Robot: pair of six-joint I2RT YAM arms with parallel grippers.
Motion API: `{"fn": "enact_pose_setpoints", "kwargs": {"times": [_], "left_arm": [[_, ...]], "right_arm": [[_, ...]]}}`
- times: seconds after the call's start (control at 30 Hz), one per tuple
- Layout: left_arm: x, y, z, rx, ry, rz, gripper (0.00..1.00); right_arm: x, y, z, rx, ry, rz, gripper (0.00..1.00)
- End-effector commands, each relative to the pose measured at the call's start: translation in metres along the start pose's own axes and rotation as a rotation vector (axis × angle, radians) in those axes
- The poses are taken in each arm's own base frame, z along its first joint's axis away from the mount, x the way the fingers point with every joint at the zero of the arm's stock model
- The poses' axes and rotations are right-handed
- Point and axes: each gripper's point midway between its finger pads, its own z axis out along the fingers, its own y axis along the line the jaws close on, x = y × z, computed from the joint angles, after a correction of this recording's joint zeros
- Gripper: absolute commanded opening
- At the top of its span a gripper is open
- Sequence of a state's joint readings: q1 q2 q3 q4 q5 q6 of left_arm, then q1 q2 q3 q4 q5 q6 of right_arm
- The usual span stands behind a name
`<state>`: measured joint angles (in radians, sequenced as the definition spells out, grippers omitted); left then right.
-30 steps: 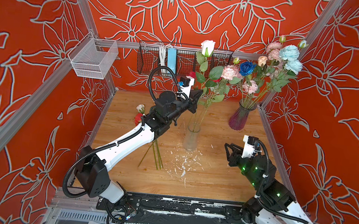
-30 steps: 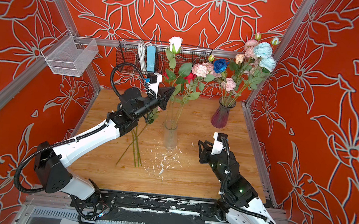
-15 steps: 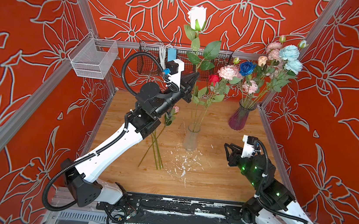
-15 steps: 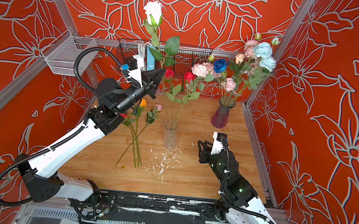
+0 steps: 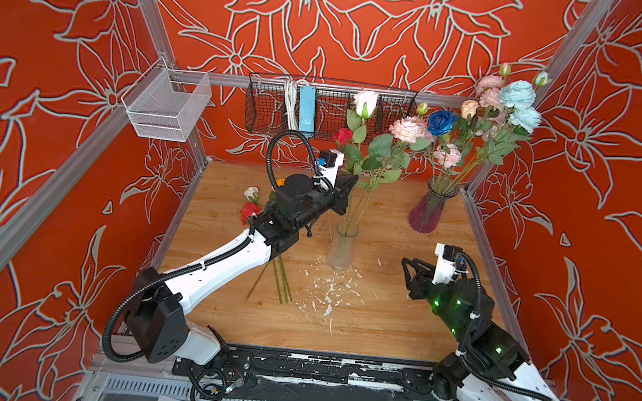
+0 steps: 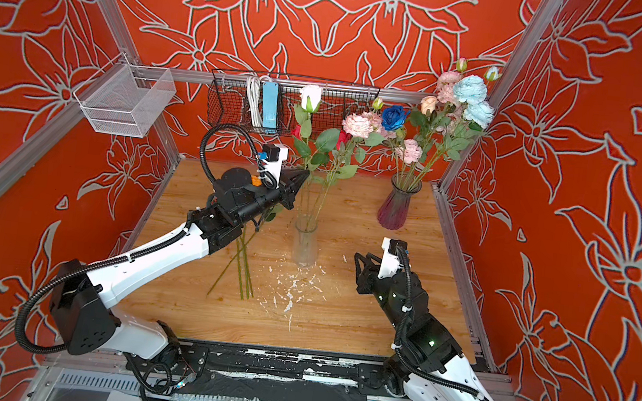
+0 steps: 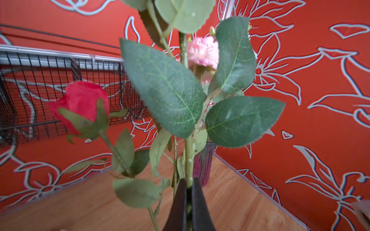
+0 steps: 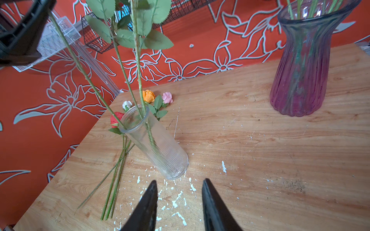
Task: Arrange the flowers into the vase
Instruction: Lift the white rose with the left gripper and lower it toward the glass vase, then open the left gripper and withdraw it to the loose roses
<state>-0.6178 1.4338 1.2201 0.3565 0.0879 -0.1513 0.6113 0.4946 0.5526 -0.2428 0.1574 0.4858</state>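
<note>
A clear ribbed glass vase (image 5: 343, 246) (image 6: 304, 244) (image 8: 154, 144) stands mid-table with a red rose (image 7: 80, 106) and a pink peony (image 5: 410, 128) in it. My left gripper (image 5: 351, 182) (image 6: 303, 175) (image 7: 188, 186) is shut on the stem of a white rose (image 5: 365, 102) (image 6: 310, 96) above the vase. That stem slants down to the vase rim; I cannot tell whether its end is inside. Several more flowers (image 5: 249, 206) (image 8: 148, 96) lie on the table left of the vase. My right gripper (image 5: 405, 273) (image 6: 356, 270) (image 8: 178, 186) hovers open and empty to the vase's right.
A purple vase (image 5: 430, 211) (image 8: 300, 70) full of pink, blue and pale blue flowers stands at the back right. A black wire basket (image 5: 272, 107) hangs on the back wall and a white mesh basket (image 5: 166, 106) on the left wall. White flecks (image 5: 326, 291) litter the wood.
Half a second ago my left gripper held the white rose higher over the clear vase; now it has come down. The right arm has stayed put.
</note>
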Motion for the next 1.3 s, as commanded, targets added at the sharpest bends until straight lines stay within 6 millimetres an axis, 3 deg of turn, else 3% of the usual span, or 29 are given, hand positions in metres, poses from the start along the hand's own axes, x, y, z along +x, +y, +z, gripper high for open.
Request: {"fn": "enact_pose_setpoints", "kwargs": {"times": [0.0, 0.17, 0.4, 0.67, 0.9, 1.13, 1.27], "left_arm": [[-0.005, -0.004, -0.001, 0.001, -0.038, -0.008, 0.17], [0.012, -0.005, -0.006, -0.009, 0.022, 0.013, 0.51], [0.026, -0.001, -0.037, -0.048, 0.092, 0.009, 0.68], [0.048, 0.019, -0.103, -0.190, 0.226, 0.002, 0.75], [0.072, 0.072, -0.168, -0.534, 0.324, -0.057, 0.80], [0.138, 0.114, -0.208, -0.750, 0.517, -0.195, 0.79], [0.187, 0.143, -0.207, -0.802, 0.643, -0.413, 0.73]], "right_arm": [[0.004, 0.001, 0.002, -0.005, 0.012, 0.024, 0.40], [0.004, 0.000, 0.002, -0.001, 0.010, 0.025, 0.42], [0.002, 0.001, 0.000, -0.006, 0.009, 0.022, 0.43], [0.006, 0.001, 0.004, -0.001, 0.029, 0.004, 0.45], [0.008, 0.006, 0.013, -0.009, 0.056, 0.012, 0.45], [0.023, 0.005, 0.022, -0.008, 0.110, 0.034, 0.45], [0.028, 0.001, 0.027, 0.012, 0.124, 0.035, 0.44]]}}
